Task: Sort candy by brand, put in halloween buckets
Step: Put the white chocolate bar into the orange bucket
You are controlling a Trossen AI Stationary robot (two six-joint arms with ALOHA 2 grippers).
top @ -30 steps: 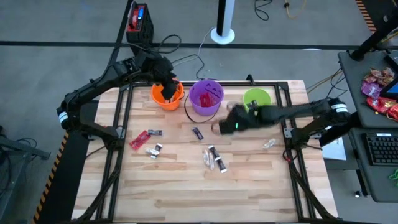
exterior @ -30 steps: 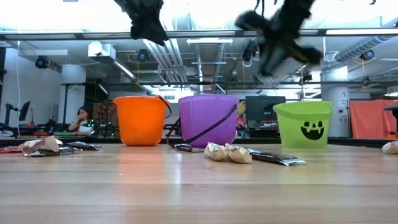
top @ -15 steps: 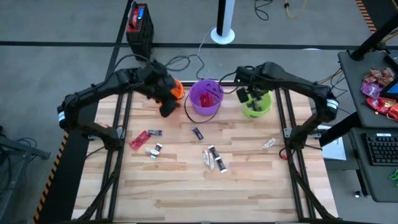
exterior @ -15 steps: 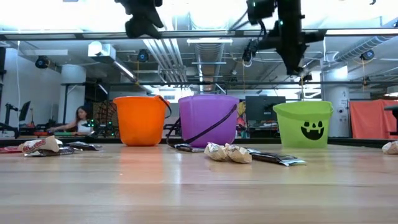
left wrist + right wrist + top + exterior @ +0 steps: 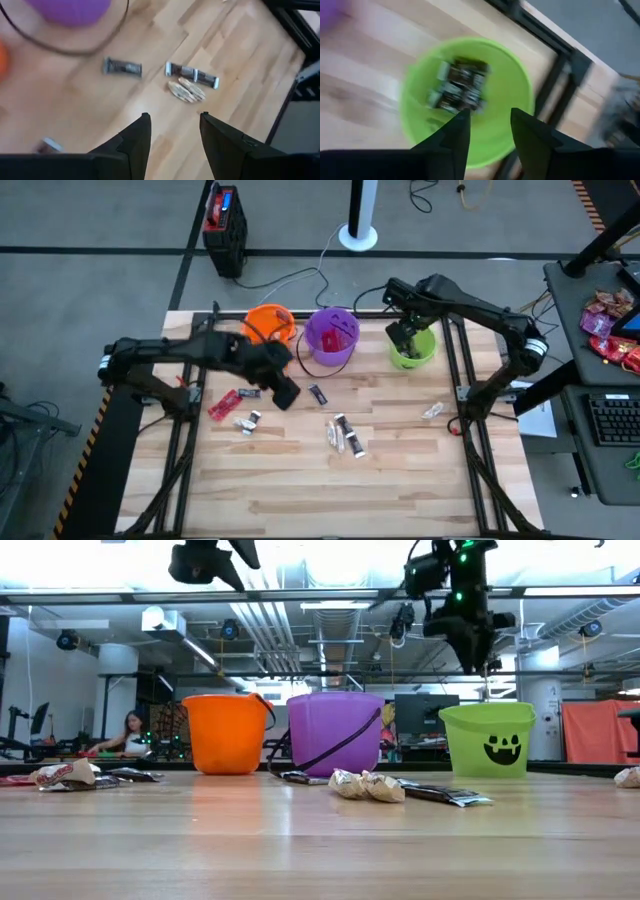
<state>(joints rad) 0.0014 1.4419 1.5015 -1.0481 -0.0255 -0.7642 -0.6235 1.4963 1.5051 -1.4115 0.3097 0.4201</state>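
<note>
Three buckets stand in a row at the table's far edge: orange [image 5: 268,325], purple [image 5: 331,335] and lime green [image 5: 415,345]. Small wrapped candies lie on the wood: a red one [image 5: 222,404], a dark one [image 5: 317,394], a silver one [image 5: 247,421], a cluster [image 5: 345,435] and one at the right [image 5: 432,411]. My left gripper [image 5: 285,392] hangs open and empty above the table, near the dark candy [image 5: 122,67]. My right gripper [image 5: 400,338] hangs open and empty above the green bucket [image 5: 520,100], which holds several dark-wrapped candies [image 5: 460,85].
The purple bucket's thin dark handle [image 5: 335,750] hangs down its near side onto the table. A black frame rail [image 5: 455,370] runs along the table's right side. Bare wood lies toward the near edge. A person [image 5: 128,732] sits far behind the table.
My left gripper has gone from above the orange bucket toward the table's near edge, out over the candies. My right gripper has swung from the table's middle toward the far edge, and now hangs over the green bucket.
</note>
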